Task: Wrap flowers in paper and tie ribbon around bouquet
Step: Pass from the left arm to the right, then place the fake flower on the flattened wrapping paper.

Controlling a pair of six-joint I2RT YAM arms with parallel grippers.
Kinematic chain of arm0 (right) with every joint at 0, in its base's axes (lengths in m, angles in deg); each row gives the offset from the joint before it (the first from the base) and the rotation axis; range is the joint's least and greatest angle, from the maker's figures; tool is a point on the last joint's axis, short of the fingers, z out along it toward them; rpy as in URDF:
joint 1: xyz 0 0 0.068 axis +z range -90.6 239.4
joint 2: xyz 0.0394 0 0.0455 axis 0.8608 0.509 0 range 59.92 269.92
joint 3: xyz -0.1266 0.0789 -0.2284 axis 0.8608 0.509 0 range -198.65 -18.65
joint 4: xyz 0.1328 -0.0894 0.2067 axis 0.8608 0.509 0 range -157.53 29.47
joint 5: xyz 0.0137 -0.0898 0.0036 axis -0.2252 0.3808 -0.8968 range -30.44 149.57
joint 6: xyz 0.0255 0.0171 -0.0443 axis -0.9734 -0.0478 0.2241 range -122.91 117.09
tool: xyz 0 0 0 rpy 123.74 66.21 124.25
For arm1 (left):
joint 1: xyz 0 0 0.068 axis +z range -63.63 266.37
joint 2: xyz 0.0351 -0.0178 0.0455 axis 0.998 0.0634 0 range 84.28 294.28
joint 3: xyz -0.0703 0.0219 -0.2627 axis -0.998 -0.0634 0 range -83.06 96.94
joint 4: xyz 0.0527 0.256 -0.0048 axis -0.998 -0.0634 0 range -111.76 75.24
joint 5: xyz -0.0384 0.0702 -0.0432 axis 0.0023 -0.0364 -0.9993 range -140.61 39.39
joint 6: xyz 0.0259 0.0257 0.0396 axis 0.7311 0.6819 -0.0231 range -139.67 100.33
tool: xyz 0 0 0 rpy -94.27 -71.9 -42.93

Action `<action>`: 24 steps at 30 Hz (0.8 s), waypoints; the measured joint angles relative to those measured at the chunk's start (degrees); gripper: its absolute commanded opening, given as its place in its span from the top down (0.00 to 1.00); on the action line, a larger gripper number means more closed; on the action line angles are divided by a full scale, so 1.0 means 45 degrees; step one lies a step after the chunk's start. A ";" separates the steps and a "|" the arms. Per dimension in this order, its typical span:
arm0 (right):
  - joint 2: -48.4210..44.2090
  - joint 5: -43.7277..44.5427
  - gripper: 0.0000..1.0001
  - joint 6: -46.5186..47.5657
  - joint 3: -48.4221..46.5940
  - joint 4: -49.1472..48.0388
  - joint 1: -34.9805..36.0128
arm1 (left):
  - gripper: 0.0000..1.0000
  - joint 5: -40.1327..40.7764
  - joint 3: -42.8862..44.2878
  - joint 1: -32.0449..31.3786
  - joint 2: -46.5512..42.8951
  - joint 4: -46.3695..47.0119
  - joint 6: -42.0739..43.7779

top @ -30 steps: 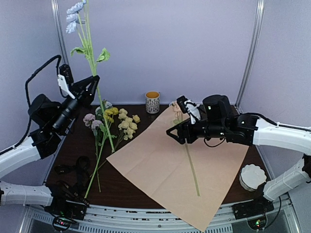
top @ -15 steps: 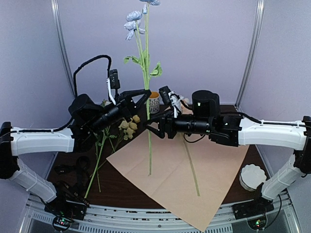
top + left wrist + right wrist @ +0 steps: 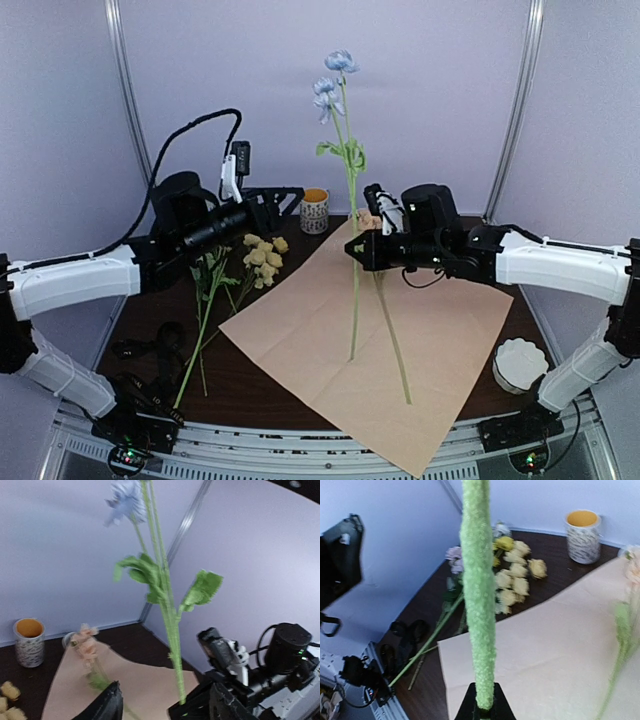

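The left arm (image 3: 90, 280) stretches in from the left, held high, and the left gripper (image 3: 290, 200) points right with its jaws spread and nothing between them. The right arm (image 3: 550, 265) reaches in from the right. The right gripper (image 3: 357, 247) is pinched tight on an upright stem (image 3: 353, 300), near the left one but apart.

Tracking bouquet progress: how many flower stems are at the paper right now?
2: a peach-flowered stem lies on the paper; a blue-flowered stem is held upright over it by the right gripper. Other flowers lie bunched beside the paper.
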 measured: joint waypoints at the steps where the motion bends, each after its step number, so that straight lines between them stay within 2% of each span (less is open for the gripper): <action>1: -0.0019 0.0287 1.00 -0.0155 0.0068 0.0491 -0.0296 | 0.36 0.0695 0.0525 0.0321 -0.0102 -0.1457 0.0146; 5: -0.0078 0.1647 1.00 -0.0510 0.0670 0.2856 -0.1477 | 0.36 0.2594 0.2239 0.2288 0.0053 -0.6285 0.0607; 8: -0.0015 0.2297 1.00 -0.0583 0.0986 0.4415 -0.1928 | 0.49 0.3109 0.1880 0.3886 0.0398 -0.8631 0.0826; 10: 0.0253 0.2579 1.00 -0.0602 0.1030 0.5027 -0.2205 | 0.53 0.3172 0.1365 0.4595 0.0772 -0.9651 0.0913; 11: 0.0442 0.2667 0.92 -0.0602 0.1030 0.5197 -0.2288 | 0.53 0.3152 0.1049 0.4925 0.0976 -1.0122 0.0928; 12: 0.0690 0.2754 0.75 -0.0607 0.1030 0.5314 -0.2351 | 0.53 0.3079 0.0763 0.5192 0.1166 -1.0501 0.0928; 13: 0.0991 0.2822 0.62 -0.0588 0.1025 0.5406 -0.2409 | 0.53 0.2987 0.0466 0.5455 0.1355 -1.0792 0.0928; 14: 0.1350 0.2871 0.52 -0.0675 0.1020 0.5518 -0.2463 | 0.53 0.2871 0.0199 0.5688 0.1525 -1.1006 0.0918; 15: 0.1647 0.2909 0.47 -0.0690 0.1015 0.5600 -0.2501 | 0.53 0.2725 -0.0024 0.5882 0.1685 -1.1118 0.0913; 18: 0.2550 0.3031 0.39 -0.0724 0.0923 0.5887 -0.2535 | 0.52 0.2375 -0.0330 0.6183 0.2210 -1.1317 0.0903; 22: 0.2856 0.3099 0.36 -0.0738 0.0855 0.6013 -0.2545 | 0.53 0.2152 -0.0466 0.6198 0.2841 -1.1273 0.0903; 24: 0.2856 0.3094 0.36 -0.0665 0.0772 0.6008 -0.2545 | 0.59 0.2142 -0.0573 0.6198 0.2987 -1.1288 0.0908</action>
